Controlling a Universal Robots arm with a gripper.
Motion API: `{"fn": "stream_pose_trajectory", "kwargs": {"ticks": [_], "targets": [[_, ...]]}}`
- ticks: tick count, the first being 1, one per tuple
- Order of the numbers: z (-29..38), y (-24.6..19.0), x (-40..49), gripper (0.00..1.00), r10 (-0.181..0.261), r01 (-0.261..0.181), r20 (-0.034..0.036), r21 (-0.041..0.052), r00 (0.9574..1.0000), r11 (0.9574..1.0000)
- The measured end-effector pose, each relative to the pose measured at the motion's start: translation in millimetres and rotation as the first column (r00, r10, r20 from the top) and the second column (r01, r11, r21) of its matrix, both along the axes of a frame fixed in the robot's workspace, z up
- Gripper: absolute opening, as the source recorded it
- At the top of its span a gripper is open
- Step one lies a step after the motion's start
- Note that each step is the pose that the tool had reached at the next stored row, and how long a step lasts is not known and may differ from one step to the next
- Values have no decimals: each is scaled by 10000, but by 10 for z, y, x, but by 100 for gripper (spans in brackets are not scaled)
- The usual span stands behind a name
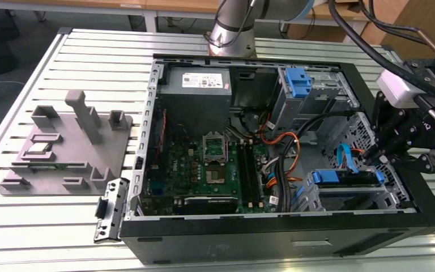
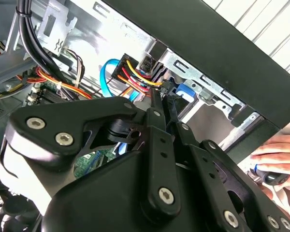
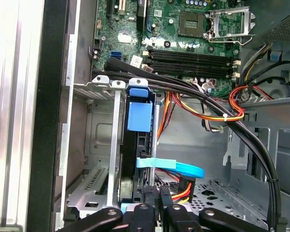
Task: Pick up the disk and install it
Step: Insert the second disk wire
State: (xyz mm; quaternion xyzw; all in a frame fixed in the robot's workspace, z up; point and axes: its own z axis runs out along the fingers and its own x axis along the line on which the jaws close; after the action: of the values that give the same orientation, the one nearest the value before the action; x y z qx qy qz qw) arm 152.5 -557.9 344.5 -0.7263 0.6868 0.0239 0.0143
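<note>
down at the corner of the open computer case (image 1: pixel 278 249), my pincer (image 2: pixel 163 94) hangs over the metal drive cage (image 3: pixel 111 145). my fingers (image 2: pixel 157 140) are narrow, almost pressed together, and nothing big sits between them. their tips are right by the plug with yellow, red and black wires (image 2: pixel 135 72), but i cannot tell if they pinch it or just touch it. the disk (image 3: pixel 141 142) is not in my grip. it stands on its edge inside the cage, with its blue tab (image 3: pixel 137 113) sticking up, and in the exterior view it lies in the low bay (image 1: pixel 346 180) near the front of the case. i think the picking up is done and the job is at the last part of putting the disk in. i think this part wants a soft, straight touch, because the blue flat cable (image 3: pixel 176 166) and the thick black cables (image 3: pixel 241 130) crowd close around my tips. the case also holds the green board (image 1: pixel 217 170) and the grey power box (image 1: pixel 202 82). a person's hand (image 2: pixel 275 159) rests just outside the case wall. on the table, at the exterior view's left, a grey tray (image 1: pixel 66 147) sits well apart.
</note>
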Motion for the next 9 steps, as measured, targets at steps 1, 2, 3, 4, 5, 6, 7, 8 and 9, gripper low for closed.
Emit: {"fn": "stream_pose_trajectory", "kwargs": {"ticks": [1,2,3,4,5,6,7,8,9], "targets": [[1,-1,-4,16,-1,1,7,-10,10000,10000],[3,-2,-12,16,-1,2,18,-39,10000,10000],[4,-3,-27,16,0,0,29,-81,10000,10000],[3,-5,-40,16,0,0,34,-117,10000,9999],[2,-7,-52,16,0,1,37,-150,10000,9999],[2,-10,-61,16,0,1,39,-175,10000,9998],[2,-14,-66,16,0,1,41,-192,10000,9998],[1,-19,-69,16,1,0,41,-200,10000,9998],[-2,-23,-73,16,0,0,41,-203,10000,9998]]}}
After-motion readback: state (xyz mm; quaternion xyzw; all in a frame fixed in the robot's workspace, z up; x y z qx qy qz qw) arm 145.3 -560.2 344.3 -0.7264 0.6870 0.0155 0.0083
